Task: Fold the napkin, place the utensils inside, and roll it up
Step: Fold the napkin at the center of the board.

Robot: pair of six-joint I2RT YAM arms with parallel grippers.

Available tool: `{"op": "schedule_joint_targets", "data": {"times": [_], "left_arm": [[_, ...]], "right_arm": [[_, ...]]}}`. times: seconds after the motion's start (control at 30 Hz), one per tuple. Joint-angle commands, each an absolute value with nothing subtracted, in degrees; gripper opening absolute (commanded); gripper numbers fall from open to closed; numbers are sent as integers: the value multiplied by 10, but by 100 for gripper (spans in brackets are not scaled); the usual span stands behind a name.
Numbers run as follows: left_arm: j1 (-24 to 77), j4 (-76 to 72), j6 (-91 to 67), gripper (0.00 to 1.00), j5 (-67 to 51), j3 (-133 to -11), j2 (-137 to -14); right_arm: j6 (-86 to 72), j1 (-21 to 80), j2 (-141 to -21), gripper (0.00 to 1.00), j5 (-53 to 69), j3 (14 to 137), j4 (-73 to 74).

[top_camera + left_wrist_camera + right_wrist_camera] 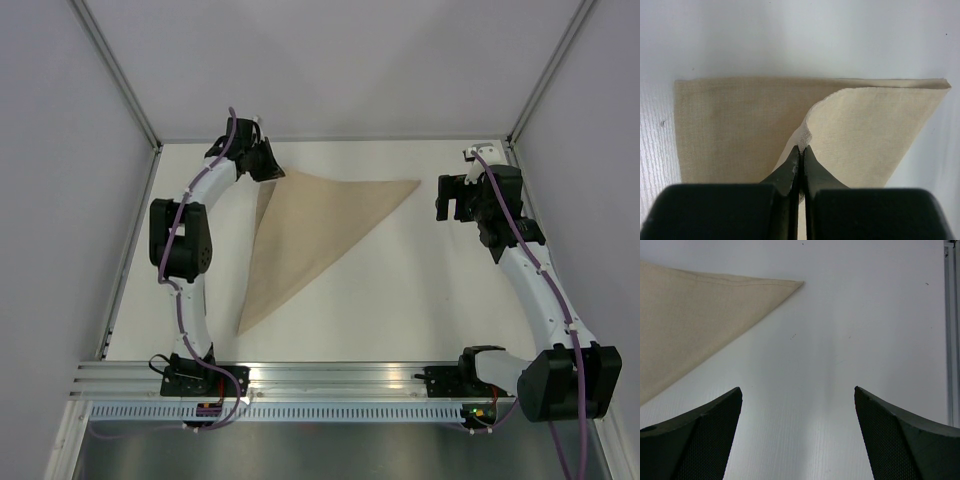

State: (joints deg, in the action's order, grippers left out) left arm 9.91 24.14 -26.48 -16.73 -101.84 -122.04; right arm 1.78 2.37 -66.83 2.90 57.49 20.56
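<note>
The tan napkin [305,235] lies on the white table, folded into a triangle with points at far left, far right and near left. My left gripper [268,165] is at its far-left corner, shut on the top layer's corner and lifting it a little; in the left wrist view the gripper [801,148] pinches that raised edge of the napkin [735,125]. My right gripper [455,197] is open and empty just right of the napkin's right tip; in the right wrist view the gripper [798,390] hovers over bare table near that tip of the napkin [690,305]. No utensils are in view.
The white table [400,290] is bounded by grey walls at the back and sides, with metal frame posts at the far corners. An aluminium rail [330,378] runs along the near edge by the arm bases. A metal strip [952,330] edges the table at right.
</note>
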Motion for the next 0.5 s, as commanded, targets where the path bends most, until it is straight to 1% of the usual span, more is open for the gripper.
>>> {"op": "schedule_joint_targets", "data": {"times": [0.0, 0.17, 0.47], "left_arm": [[92, 245, -250, 2, -183, -1043, -1225], [91, 246, -250, 2, -182, -1044, -1231], [84, 244, -254, 6, -168, -1047, -1240]], "right_arm": [[22, 22, -673, 98, 15, 574, 203], [22, 22, -674, 98, 16, 574, 203], [25, 22, -675, 98, 18, 573, 204]]}}
